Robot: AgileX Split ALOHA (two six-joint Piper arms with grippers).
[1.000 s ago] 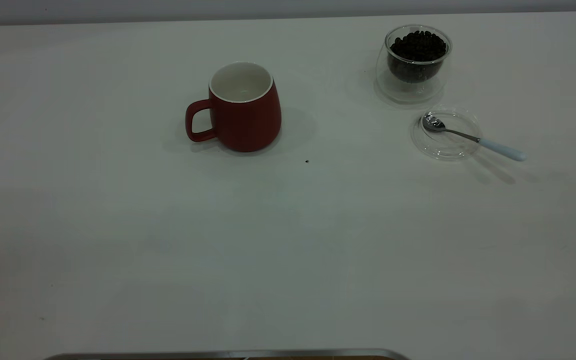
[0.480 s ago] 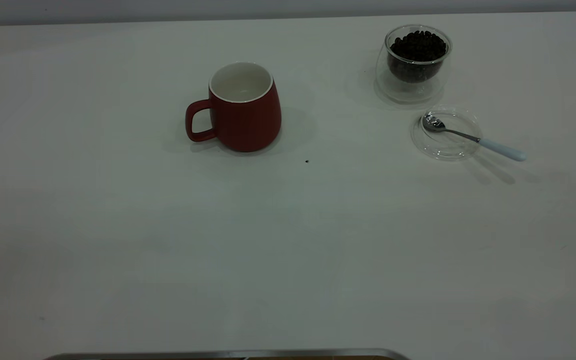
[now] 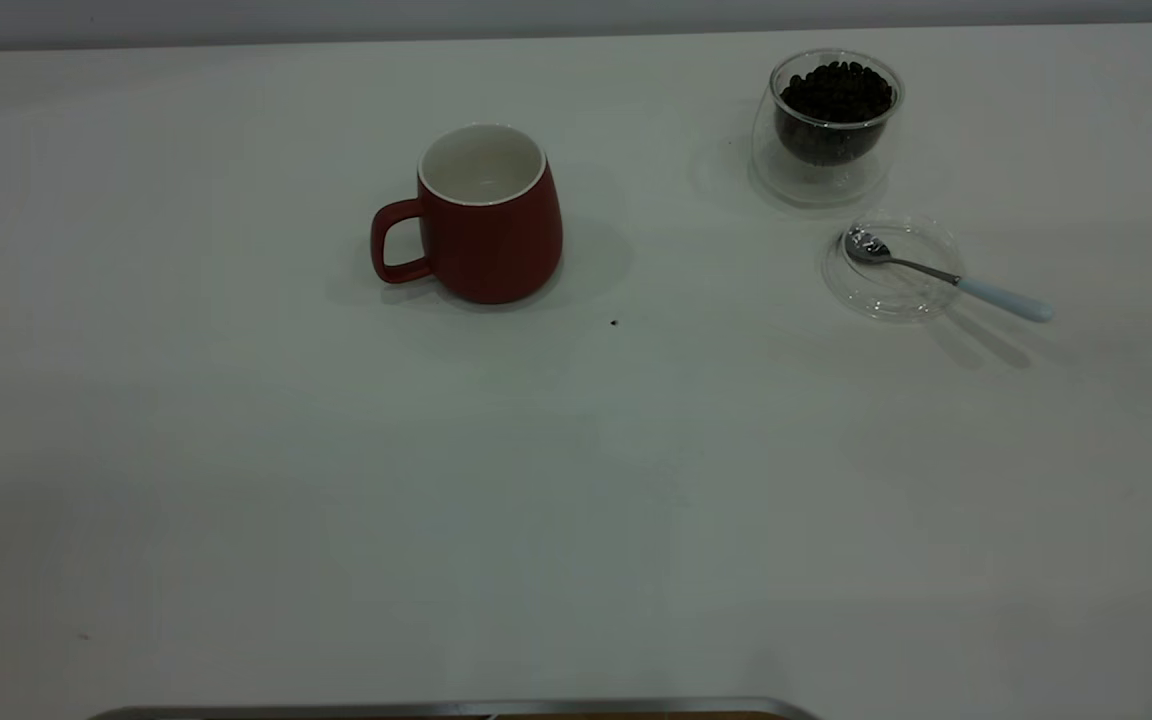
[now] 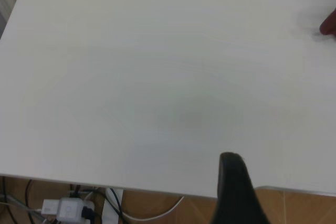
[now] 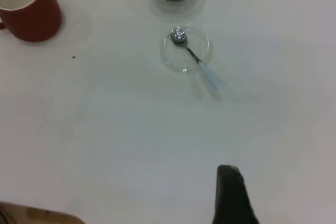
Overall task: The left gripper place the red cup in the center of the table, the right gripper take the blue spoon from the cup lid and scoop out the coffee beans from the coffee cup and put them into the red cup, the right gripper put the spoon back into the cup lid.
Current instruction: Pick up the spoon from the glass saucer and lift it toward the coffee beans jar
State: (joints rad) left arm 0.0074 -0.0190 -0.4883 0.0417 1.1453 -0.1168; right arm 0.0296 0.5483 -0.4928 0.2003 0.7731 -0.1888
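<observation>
Nothing on the table (image 3: 236,480) has been moved since a second ago; the red cup (image 3: 491,215) stands upper centre; the blue spoon (image 3: 946,275) lies in the cup lid (image 3: 886,295) below the coffee cup (image 3: 826,125); the right gripper (image 5: 231,195) is glimpsed only partly, its opening cannot be told; scooping is judged not yet begun.

Neither arm shows in the exterior view. In the left wrist view a single black finger (image 4: 234,190) of the left gripper rises from the bottom edge, right of centre; its partner is out of frame, so the jaw state cannot be told. In the right wrist view one black finger (image 5: 231,195) of the right gripper stands likewise at the bottom edge, right of centre, with nothing between or against it.
</observation>
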